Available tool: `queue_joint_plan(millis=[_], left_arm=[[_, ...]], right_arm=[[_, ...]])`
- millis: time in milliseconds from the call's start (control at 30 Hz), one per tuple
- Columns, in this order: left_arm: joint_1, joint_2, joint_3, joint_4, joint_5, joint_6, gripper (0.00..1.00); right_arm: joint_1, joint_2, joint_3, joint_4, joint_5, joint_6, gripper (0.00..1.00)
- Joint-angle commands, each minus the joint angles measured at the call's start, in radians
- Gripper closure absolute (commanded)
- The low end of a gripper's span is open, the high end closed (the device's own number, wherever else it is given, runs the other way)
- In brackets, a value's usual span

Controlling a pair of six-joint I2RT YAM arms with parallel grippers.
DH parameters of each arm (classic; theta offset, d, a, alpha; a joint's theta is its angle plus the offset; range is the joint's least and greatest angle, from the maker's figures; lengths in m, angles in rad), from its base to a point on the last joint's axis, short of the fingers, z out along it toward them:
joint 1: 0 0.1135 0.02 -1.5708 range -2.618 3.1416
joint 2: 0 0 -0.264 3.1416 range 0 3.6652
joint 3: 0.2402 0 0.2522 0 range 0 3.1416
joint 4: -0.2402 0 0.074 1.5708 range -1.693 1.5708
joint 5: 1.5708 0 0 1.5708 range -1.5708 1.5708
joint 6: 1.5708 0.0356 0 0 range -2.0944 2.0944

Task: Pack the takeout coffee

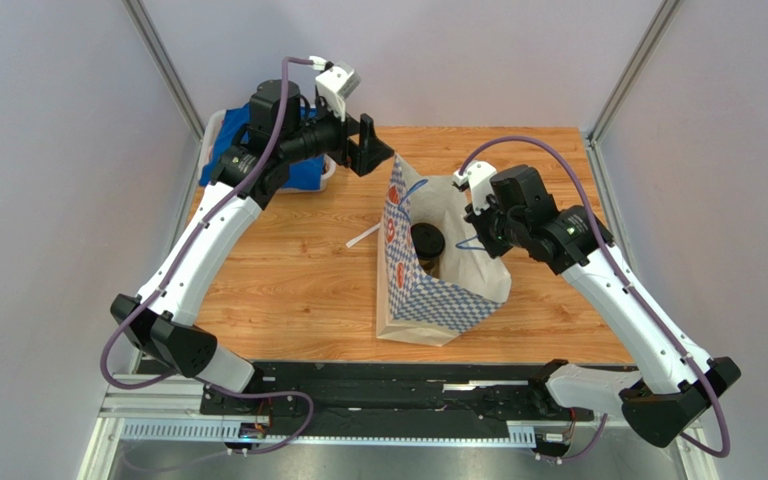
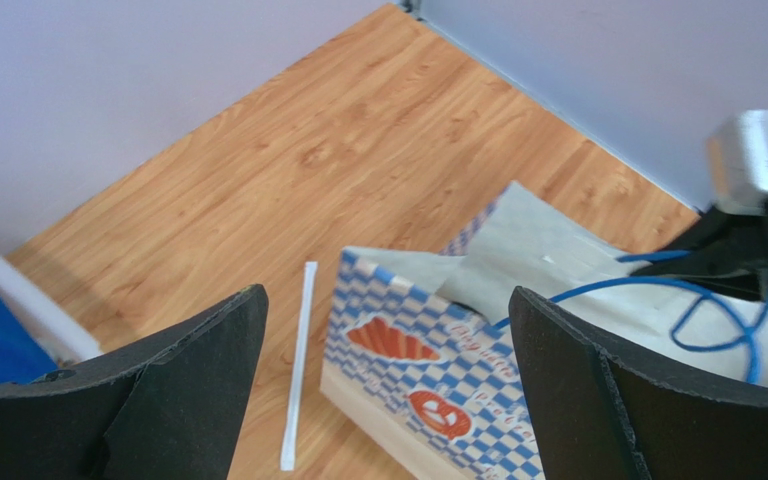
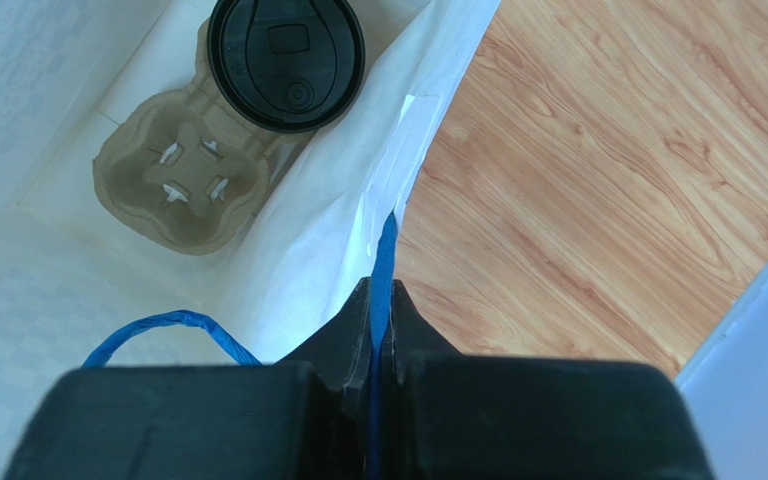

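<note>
The takeout coffee (image 3: 286, 62) shows as a round black lid; the cup stands in a brown pulp carrier (image 3: 173, 185) at the bottom of the blue-and-white checked paper bag (image 1: 438, 290). From above, the lid (image 1: 427, 240) is visible through the bag's open mouth. My right gripper (image 3: 380, 300) is shut on the bag's blue handle (image 3: 386, 250) at the right rim, holding that side up. My left gripper (image 1: 370, 150) hangs open above and behind the bag's left corner, with nothing between its fingers. In the left wrist view the bag (image 2: 428, 370) lies below the left gripper (image 2: 388, 295).
A thin white wrapped straw (image 1: 363, 237) lies on the wooden table just left of the bag, also in the left wrist view (image 2: 298, 365). A bin with blue contents (image 1: 228, 150) sits at the back left. Grey walls enclose the table.
</note>
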Motion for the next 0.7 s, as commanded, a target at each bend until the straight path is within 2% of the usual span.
queue_joint_plan(millis=[0,400,433,467,500,667], left_arm=[[0.075,0.044,0.023,0.000,-0.040,-0.068,0.02],[0.131,0.115,-0.095,-0.084,-0.119,-0.026,0.07],[0.133,0.130,-0.095,-0.092,-0.116,-0.028,0.08],[0.136,0.135,-0.092,-0.100,-0.115,-0.037,0.08],[0.139,0.139,-0.092,-0.100,-0.104,-0.040,0.08],[0.139,0.158,-0.086,-0.100,-0.096,-0.048,0.09]], right_arm=[[-0.007,0.010,0.063,0.056,0.075,0.008,1.00],[-0.007,0.047,0.129,-0.002,0.112,0.017,1.00],[-0.008,0.055,0.129,-0.005,0.112,0.017,0.99],[-0.008,0.059,0.132,-0.008,0.112,0.016,0.91],[-0.010,0.064,0.135,-0.015,0.106,0.017,0.88],[-0.059,0.096,0.175,-0.039,0.032,0.034,0.79]])
